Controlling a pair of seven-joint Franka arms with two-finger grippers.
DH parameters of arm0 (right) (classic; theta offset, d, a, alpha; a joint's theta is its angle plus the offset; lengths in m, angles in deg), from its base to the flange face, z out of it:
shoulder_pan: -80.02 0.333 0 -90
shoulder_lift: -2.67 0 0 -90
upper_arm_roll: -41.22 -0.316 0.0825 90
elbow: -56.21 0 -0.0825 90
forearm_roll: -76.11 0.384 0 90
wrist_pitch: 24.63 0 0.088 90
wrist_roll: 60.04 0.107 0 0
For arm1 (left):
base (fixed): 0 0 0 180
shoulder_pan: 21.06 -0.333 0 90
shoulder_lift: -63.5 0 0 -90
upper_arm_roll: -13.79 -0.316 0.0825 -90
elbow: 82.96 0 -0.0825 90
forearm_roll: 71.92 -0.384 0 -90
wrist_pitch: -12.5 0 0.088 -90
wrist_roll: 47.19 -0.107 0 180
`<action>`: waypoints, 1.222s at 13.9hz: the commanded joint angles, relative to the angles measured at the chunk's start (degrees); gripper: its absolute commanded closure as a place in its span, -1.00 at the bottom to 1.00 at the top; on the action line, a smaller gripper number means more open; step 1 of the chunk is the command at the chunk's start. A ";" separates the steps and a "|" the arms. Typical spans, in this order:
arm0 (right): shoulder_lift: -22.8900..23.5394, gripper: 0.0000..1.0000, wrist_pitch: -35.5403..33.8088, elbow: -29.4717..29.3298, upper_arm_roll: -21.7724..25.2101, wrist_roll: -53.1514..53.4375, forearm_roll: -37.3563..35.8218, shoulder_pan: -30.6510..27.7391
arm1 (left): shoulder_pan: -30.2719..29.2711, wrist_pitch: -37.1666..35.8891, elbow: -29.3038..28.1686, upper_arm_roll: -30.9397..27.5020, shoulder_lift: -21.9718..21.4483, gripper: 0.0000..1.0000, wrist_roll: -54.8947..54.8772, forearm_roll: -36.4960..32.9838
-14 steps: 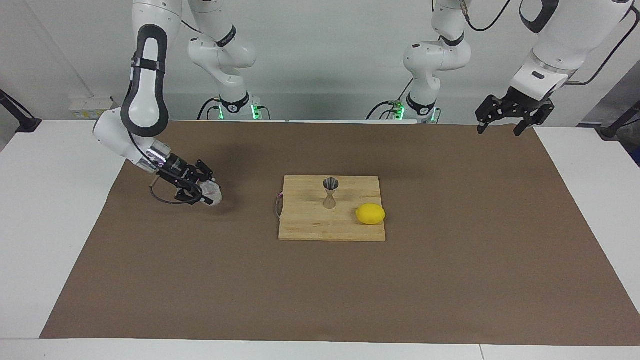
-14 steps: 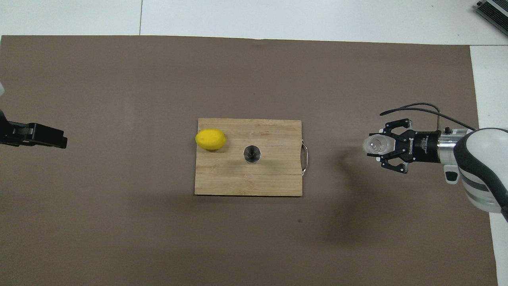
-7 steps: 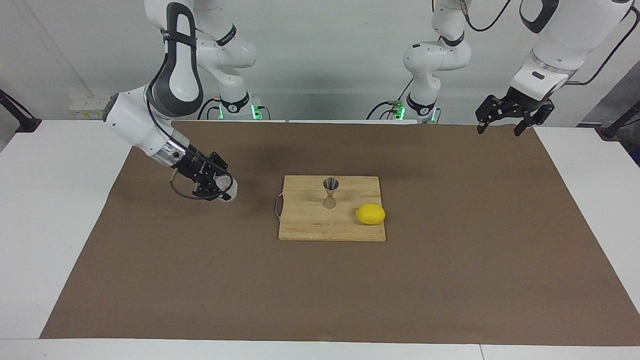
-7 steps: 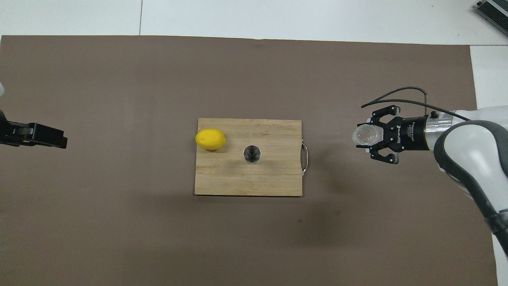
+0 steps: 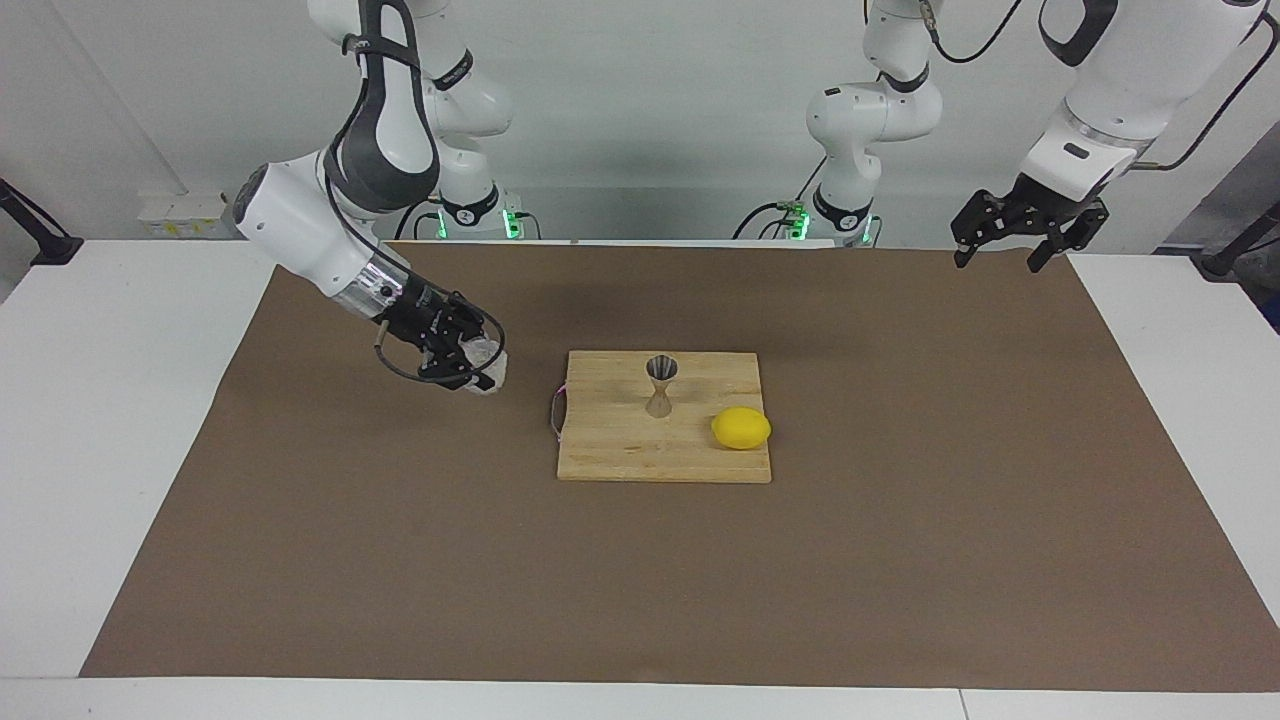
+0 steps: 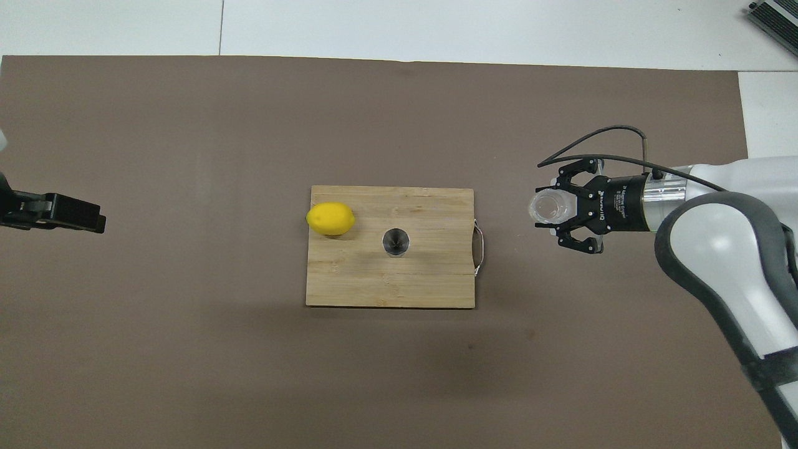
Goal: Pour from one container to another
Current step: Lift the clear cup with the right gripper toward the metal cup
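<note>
My right gripper [image 5: 478,372] [image 6: 551,209] is shut on the small clear glass cup [image 5: 483,366] [image 6: 547,207] and holds it above the brown mat, between the right arm's end of the table and the cutting board. The steel hourglass jigger [image 5: 660,384] [image 6: 396,242] stands upright on the wooden cutting board [image 5: 620,445] [image 6: 349,280], mouth up. My left gripper [image 5: 1010,246] [image 6: 93,219] waits open over the mat's edge at the left arm's end, holding nothing.
A yellow lemon [image 5: 741,428] [image 6: 331,219] lies on the board beside the jigger, toward the left arm's end. The board has a metal handle [image 5: 554,412] [image 6: 479,247] on the edge facing the cup. The brown mat [image 5: 900,560] covers most of the white table.
My right arm has lifted the glass cup and carried it toward the cutting board. The left arm, jigger and lemon have not moved.
</note>
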 commanded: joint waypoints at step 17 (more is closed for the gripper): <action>1.09 0.01 14.56 0.36 -18.00 12.94 0.96 0.95 | -0.47 -0.35 -1.66 0.50 -1.75 -1.00 0.73 -0.92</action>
